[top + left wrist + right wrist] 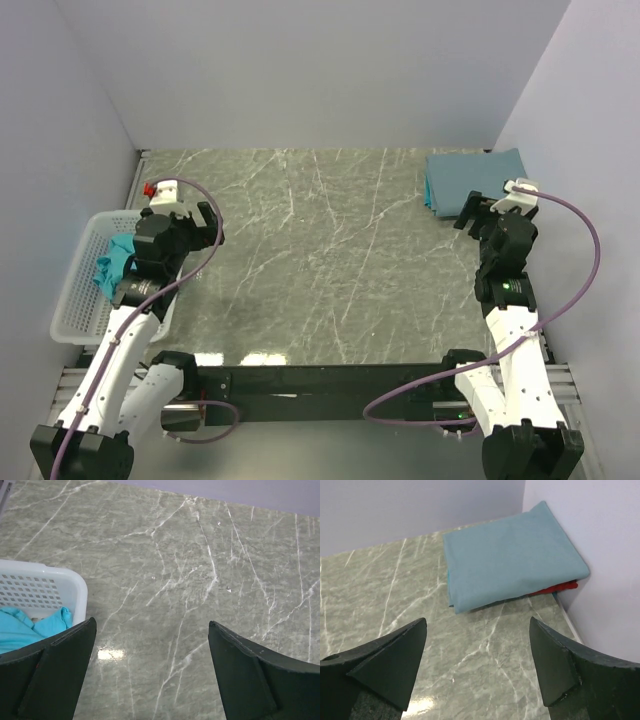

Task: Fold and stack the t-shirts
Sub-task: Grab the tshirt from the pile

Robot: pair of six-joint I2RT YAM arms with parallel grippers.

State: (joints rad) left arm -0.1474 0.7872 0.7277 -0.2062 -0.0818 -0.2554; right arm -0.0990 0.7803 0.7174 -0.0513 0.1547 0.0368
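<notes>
A bright teal t-shirt (113,262) lies crumpled in a white mesh basket (80,290) at the table's left edge; it also shows in the left wrist view (30,627). A slate-blue t-shirt (470,180) lies as a folded rectangle in the far right corner, also in the right wrist view (512,557), with a red cloth edge (555,588) under it. My left gripper (150,670) is open and empty over bare table just right of the basket. My right gripper (477,665) is open and empty just in front of the folded shirt.
Grey marble tabletop (330,260) between the arms. Lilac walls close the back and both sides; the right wall (600,555) runs right beside the folded stack. The basket's rim (75,582) is close to my left finger.
</notes>
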